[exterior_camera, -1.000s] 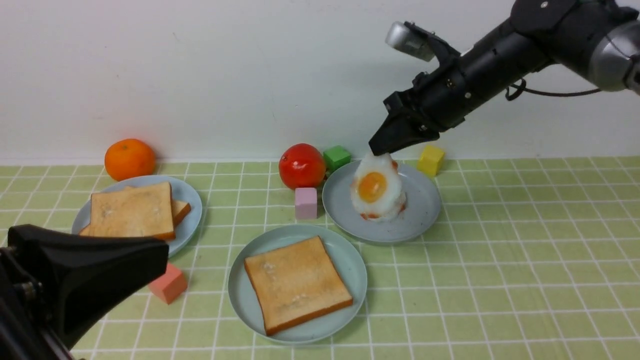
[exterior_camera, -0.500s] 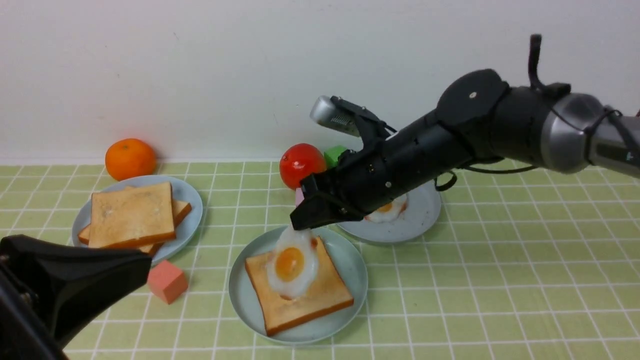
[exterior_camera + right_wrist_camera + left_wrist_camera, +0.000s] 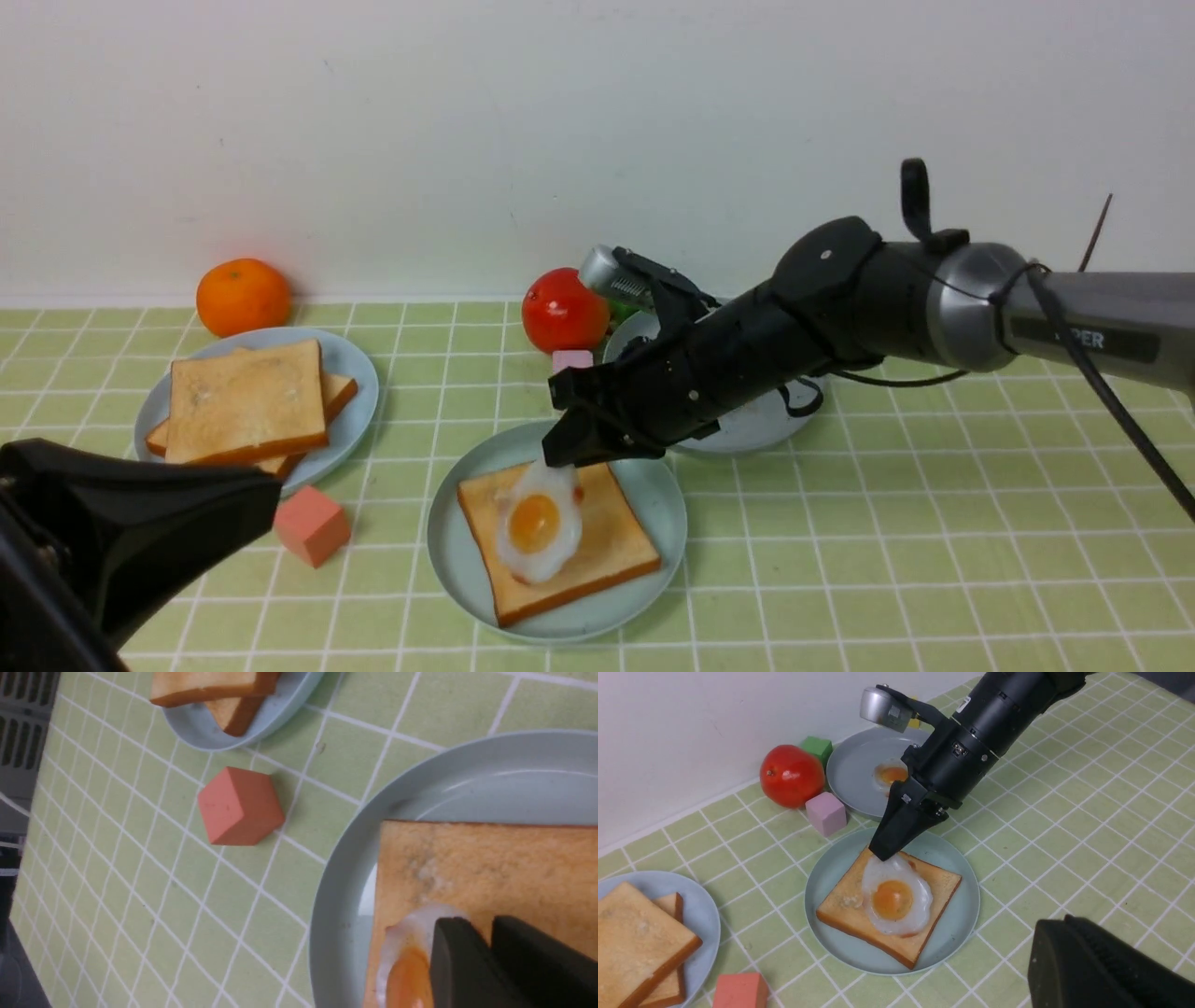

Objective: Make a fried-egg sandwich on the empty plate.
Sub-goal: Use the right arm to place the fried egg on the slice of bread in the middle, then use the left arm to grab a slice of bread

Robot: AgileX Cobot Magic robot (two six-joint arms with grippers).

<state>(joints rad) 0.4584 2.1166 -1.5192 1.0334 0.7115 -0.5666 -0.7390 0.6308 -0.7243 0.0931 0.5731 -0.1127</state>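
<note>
fried egg is tilted over toast in mint plate, front centre of bench. right end effector tips at egg's far edge, cannot tell if gripping. left end effector closed

a plain off-white wall runs along the far edge of the table. its top is covered in pale green squares divided by thin white lines. soft, even light leaves only faint shadows.

Wide front view, 2 nearer wrist views, probably 1 shared plate.
</note>
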